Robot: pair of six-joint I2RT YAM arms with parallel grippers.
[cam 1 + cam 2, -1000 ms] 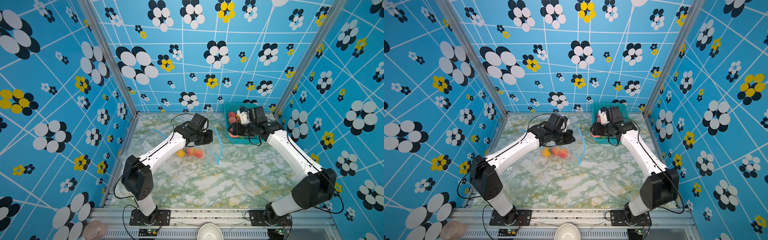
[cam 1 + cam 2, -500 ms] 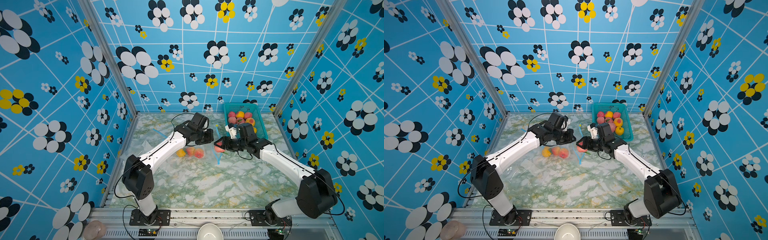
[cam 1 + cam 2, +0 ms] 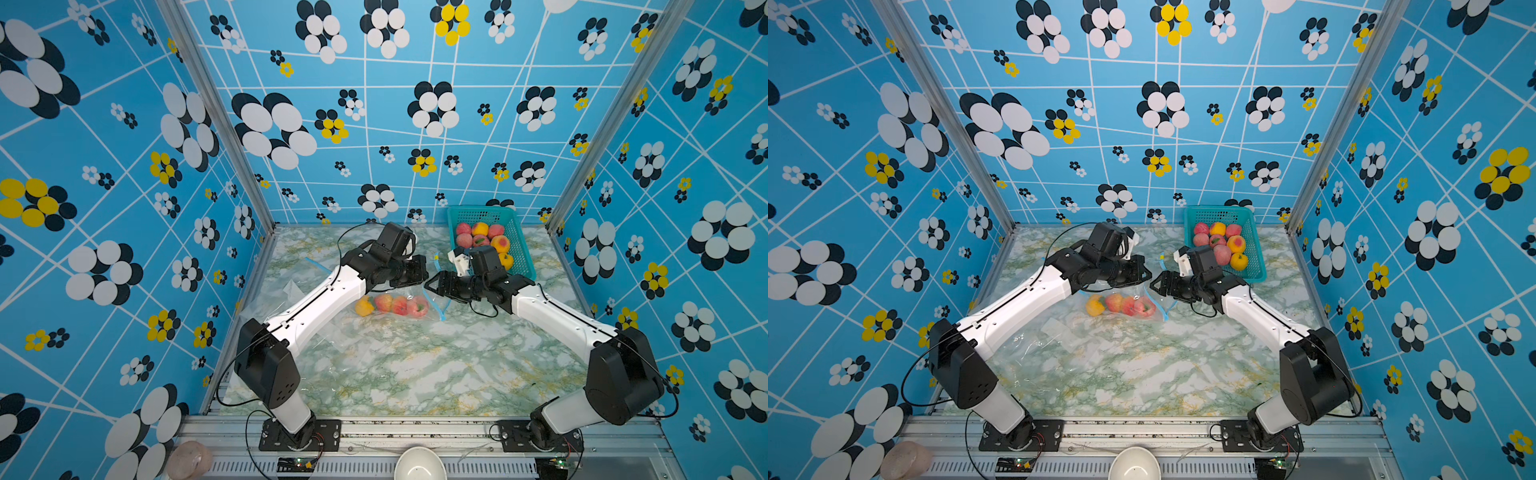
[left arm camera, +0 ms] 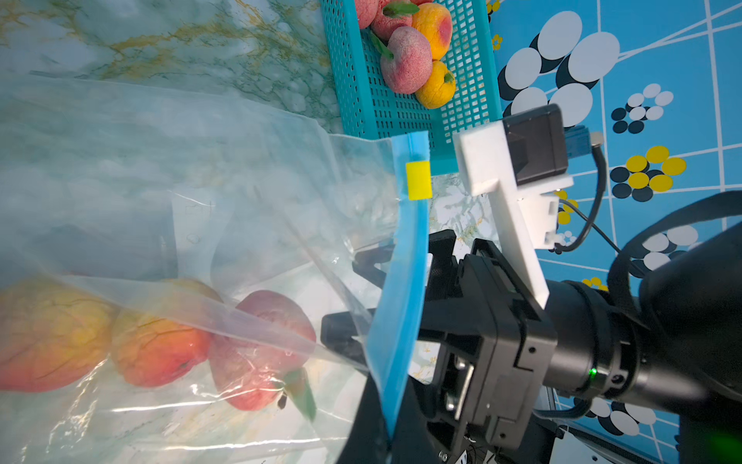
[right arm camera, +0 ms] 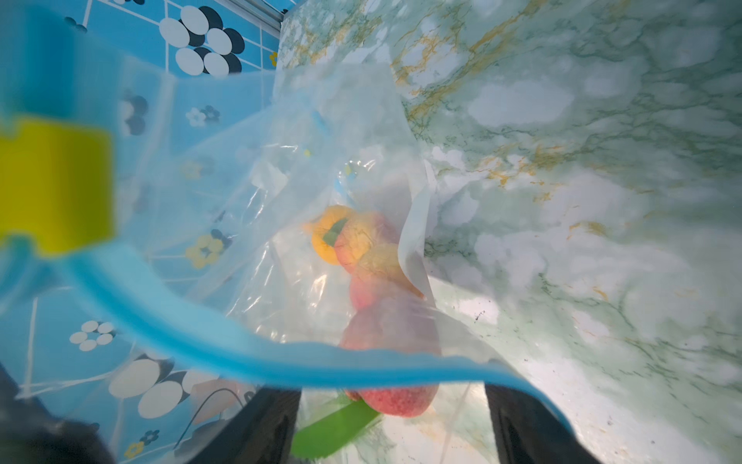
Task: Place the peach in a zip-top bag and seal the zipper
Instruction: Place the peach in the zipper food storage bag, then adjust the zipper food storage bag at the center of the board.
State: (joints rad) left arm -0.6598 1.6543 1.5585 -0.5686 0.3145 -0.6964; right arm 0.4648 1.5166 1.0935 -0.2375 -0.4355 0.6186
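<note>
Left wrist view shows the right hand (image 4: 343, 295) spread inside the mouth of the zip-top bag (image 4: 241, 160). The peach (image 4: 257, 349) lies loose just past its fingertips, beside other fruit. The left hand (image 3: 420, 272) is pressed together, apparently pinching the blue zipper strip (image 4: 405, 281) up off the tabletop (image 3: 415, 365). If the right hand pulls out this wide, it could snag the film and drag the peach back out.

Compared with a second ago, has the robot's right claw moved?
Yes. The right gripper has left the teal basket and now sits open at the mouth of the zip-top bag.
</note>
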